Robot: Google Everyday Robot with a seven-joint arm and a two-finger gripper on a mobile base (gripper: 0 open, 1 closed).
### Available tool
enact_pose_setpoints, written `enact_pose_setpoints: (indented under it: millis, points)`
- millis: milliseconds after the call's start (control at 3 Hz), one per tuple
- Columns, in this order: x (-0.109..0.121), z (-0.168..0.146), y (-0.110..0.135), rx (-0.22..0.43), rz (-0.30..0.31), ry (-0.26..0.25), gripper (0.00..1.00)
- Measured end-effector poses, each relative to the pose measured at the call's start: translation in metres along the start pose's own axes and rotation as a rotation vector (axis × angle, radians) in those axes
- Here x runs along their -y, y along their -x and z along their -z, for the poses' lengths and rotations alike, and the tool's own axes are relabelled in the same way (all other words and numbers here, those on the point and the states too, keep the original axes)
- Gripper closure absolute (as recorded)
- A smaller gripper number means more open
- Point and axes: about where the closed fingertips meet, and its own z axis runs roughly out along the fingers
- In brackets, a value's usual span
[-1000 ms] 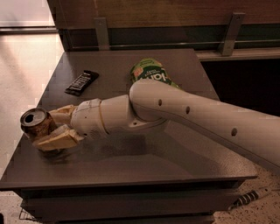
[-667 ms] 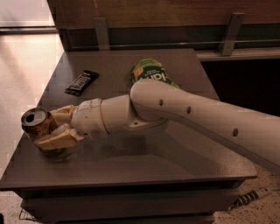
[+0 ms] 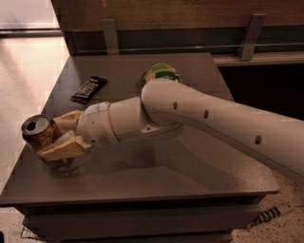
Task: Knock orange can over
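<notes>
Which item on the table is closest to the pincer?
The orange can, at the pincer by the table's near left corner; candy bar and green bag lie farther back.

A dark grey counter (image 3: 199, 175) is set on a pale floor (image 3: 23, 71) that is lit warmly at the left. Behind it, a wood-panelled wall (image 3: 180, 14) with metal brackets (image 3: 251, 35) is seen. The claw (image 3: 52, 137) is held over the counter's near left corner.
</notes>
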Motion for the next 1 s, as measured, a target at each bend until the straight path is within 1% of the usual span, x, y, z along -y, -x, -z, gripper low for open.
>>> enact_pose_setpoints:
  millis: [333, 667, 1000]
  points:
    - [0.011, 0.02, 0.017, -0.07, -0.005, 0.002, 1.0]
    - [0.033, 0.057, 0.04, -0.216, -0.003, -0.011, 1.0]
    - [0.042, 0.071, 0.045, -0.334, 0.002, -0.041, 1.0]
